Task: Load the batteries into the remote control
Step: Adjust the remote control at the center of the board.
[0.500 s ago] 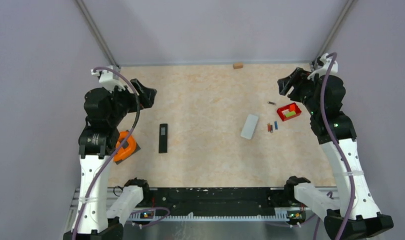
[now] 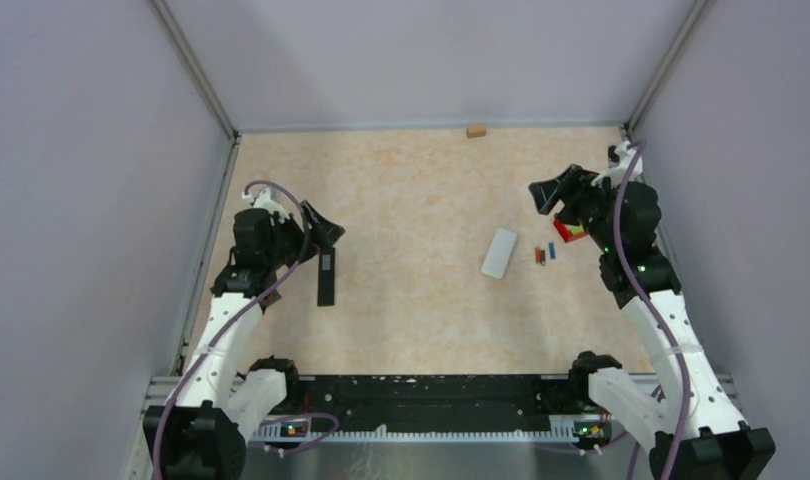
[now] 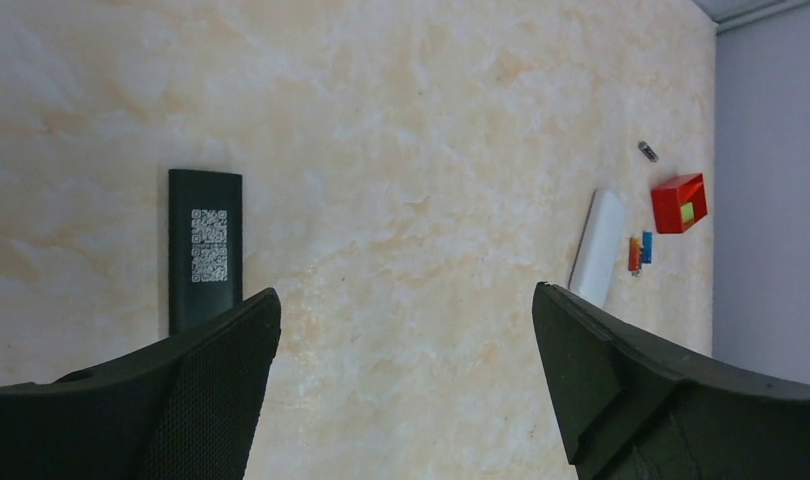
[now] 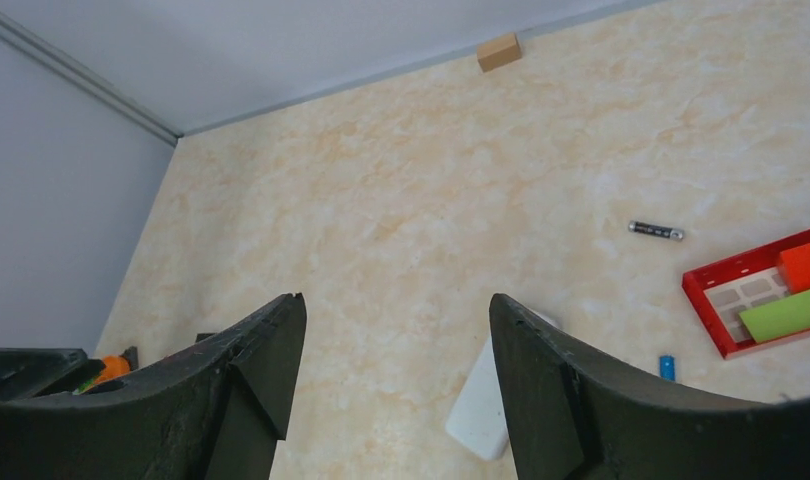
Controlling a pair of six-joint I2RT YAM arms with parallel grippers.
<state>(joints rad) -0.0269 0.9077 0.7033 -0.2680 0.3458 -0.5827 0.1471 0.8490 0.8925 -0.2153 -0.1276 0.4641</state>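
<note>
Top external view shows me both arms out over the table (image 2: 421, 180). My left fingers (image 3: 216, 390) are spread wide and hold nothing. The black remote control (image 3: 205, 250) lies flat on the table just past the tip of the left-side finger, with its white sticker facing up. I cannot tell if the fingers touch it.

My right fingers (image 4: 571, 400) are apart too, with nothing between them. The batteries (image 2: 544, 254) are all on the table, near these fingers and well apart from the left ones. A dark battery (image 4: 656, 231) lies alone, out to the right of the right fingers. A blue battery (image 4: 666, 366) peeks out just beside the right-side finger. In the left wrist view, a red battery (image 3: 633, 255) lies just beside the blue one.

A white flat bar (image 4: 479, 408) shows in the gap between the right fingers, partly behind the right-side one. A red tray (image 4: 704, 312) sits to the right of these fingers, near the dark battery, with a green block (image 4: 786, 314) and an orange block (image 4: 804, 265) in it.
</note>
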